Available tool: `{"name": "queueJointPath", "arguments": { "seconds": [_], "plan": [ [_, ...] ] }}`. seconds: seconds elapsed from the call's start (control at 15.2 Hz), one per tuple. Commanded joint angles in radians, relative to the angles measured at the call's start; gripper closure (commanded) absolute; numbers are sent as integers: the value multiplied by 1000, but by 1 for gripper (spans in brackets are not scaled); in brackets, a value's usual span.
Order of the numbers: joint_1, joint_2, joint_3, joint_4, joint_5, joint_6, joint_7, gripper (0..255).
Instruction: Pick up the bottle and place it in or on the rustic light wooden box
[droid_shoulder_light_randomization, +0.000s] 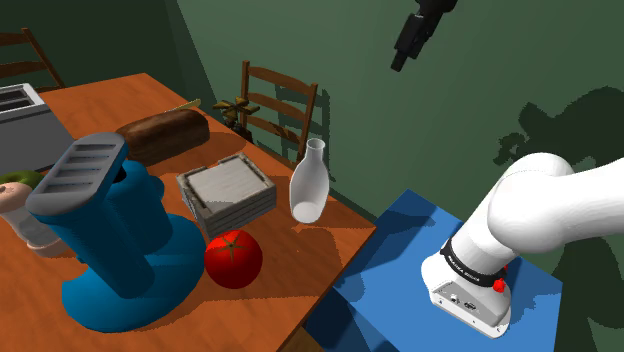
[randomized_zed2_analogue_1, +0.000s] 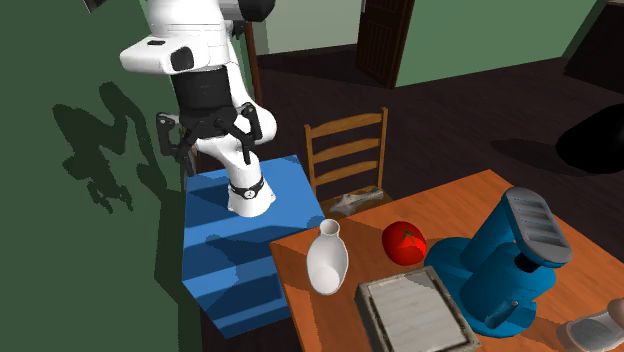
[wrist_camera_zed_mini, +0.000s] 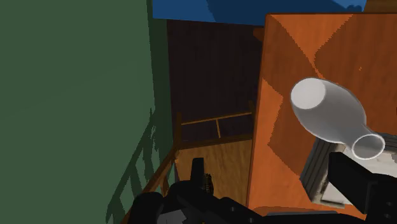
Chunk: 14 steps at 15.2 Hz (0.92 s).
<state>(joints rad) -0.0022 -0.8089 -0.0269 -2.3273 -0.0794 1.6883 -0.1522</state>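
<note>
Overhead, the claw hangs open, high above the upright white bottle

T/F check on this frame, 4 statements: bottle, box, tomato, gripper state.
1. The white narrow-necked bottle stands upright on the orange-brown wooden table. True.
2. The all-black two-finger gripper is shut on the bottle. False: it hangs high above the table, fingers apart, holding nothing.
3. The bottle is beside the pale grey slatted box, not in or on it. True.
4. The round red tomato lies inside the box. False: it sits on the table next to the box.
</note>
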Motion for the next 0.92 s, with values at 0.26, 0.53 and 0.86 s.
{"name": "queueJointPath", "arguments": {
  "seconds": [0.26,0.53,0.86],
  "plan": [
    [28,13,53,-81,44,88,62,0],
    [58,45,109,-146,89,182,123,0],
    [98,116,184,-202,143,308,198,0]
  ]
}}
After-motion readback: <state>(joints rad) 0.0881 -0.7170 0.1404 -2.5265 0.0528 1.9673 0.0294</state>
